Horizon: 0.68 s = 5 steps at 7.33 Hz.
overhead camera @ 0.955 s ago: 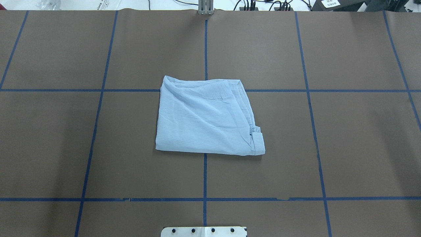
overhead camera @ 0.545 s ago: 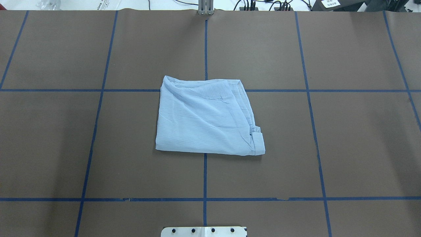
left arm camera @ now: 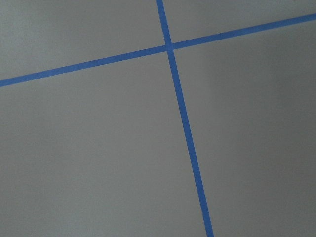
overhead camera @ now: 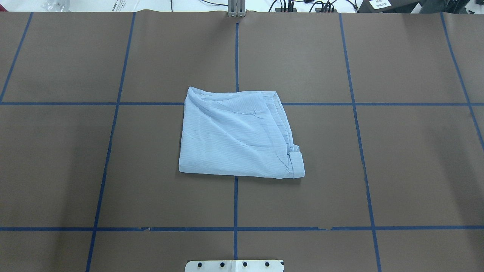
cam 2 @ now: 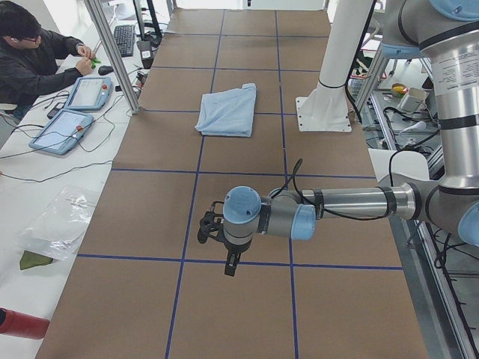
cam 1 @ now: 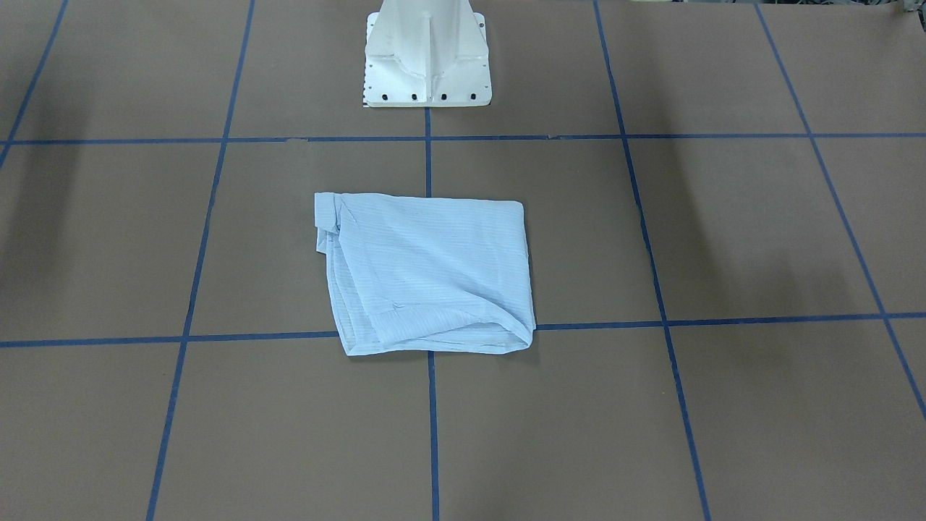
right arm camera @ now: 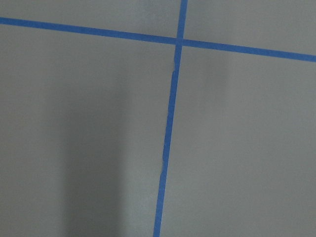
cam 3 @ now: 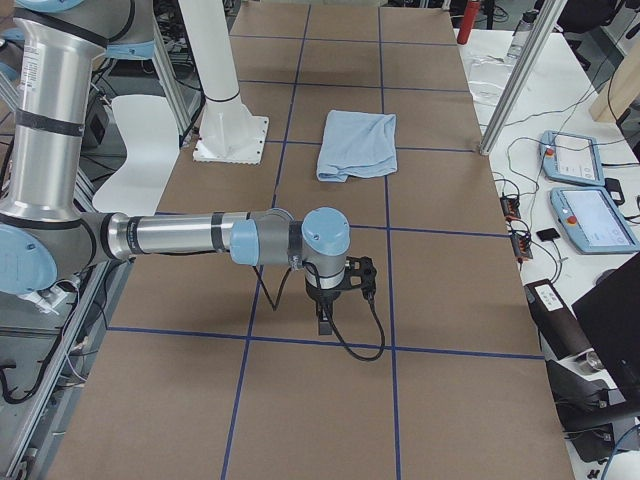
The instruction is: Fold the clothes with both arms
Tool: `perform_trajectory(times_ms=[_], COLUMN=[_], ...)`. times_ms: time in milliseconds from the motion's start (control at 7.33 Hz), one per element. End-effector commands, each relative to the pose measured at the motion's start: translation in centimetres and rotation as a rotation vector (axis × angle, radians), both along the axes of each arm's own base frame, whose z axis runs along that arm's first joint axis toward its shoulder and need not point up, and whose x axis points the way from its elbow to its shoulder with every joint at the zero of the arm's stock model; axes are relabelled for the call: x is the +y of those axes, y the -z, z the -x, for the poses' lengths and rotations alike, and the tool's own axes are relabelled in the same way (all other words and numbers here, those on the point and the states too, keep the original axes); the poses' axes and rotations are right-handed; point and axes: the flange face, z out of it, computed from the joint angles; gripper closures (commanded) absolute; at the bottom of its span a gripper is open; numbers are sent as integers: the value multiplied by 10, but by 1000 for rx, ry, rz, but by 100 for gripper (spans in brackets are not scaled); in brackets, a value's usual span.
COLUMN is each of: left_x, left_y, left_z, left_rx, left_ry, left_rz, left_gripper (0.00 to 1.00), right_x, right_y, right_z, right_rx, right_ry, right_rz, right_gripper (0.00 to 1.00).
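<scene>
A broad brown paper-covered counter, gridded with blue tape lines, carries everything. The silver-grey jointed left arm and the matching right arm stretch out low over its two ends. The light blue, finely striped shirt lies folded into a rough square at the centre, across a tape crossing, near the white pedestal base. The black two-finger left hand and right hand point down at bare counter, well apart from the shirt. I cannot tell whether either is clenched or released.

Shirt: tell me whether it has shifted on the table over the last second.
No. The shirt lies where it was: its far edge still overlaps the same crosswise blue tape line.
</scene>
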Motion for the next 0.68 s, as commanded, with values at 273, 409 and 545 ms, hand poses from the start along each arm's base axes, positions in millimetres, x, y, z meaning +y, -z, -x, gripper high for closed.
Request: perform_trajectory(times_ms=[273,409,545], left_x=[1,1,1], left_y=[-3,-3,-4], left_z=[0,0,0], left_rx=[-2,-2,-2], left_ry=[1,1,1], left_rz=[9,9,10], left_gripper=[0,0,0], right_x=[-1,-2,-4], right_y=[2,3,5], right_z=[0,0,0], right_rx=[-2,-4,-6], right_ry=[1,3,2], right_rz=[-5,-17,-40], right_gripper=[0,0,0])
